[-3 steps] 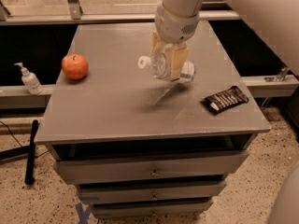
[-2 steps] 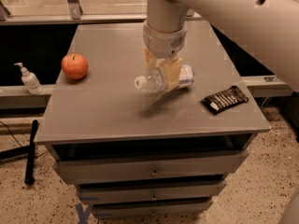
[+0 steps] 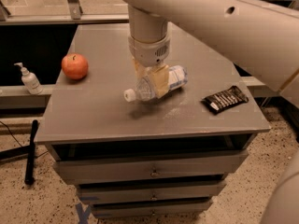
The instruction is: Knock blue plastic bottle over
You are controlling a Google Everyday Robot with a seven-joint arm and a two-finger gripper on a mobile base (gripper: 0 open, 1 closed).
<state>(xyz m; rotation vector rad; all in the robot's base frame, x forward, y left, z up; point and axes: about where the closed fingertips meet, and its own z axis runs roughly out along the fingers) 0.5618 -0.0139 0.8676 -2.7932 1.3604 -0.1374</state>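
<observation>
The blue plastic bottle (image 3: 174, 78) lies on its side near the middle of the grey table (image 3: 93, 120), its white cap (image 3: 129, 95) pointing left and toward the front. My gripper (image 3: 152, 85) comes down from above on the big white arm. Its tan fingers (image 3: 161, 82) straddle the bottle's middle and are opening around it. The bottle's cap end hangs slightly above the tabletop, with a shadow under it.
A red apple (image 3: 74, 66) sits at the table's left edge. A dark snack packet (image 3: 225, 98) lies at the right. A small white pump bottle (image 3: 29, 80) stands on a ledge left of the table. A black pole (image 3: 30, 150) leans below it. Drawers (image 3: 152, 171) are under the tabletop.
The gripper and the bottle have moved left and a little toward the front together. The bottle stays on its side, its cap now lower and farther left.
</observation>
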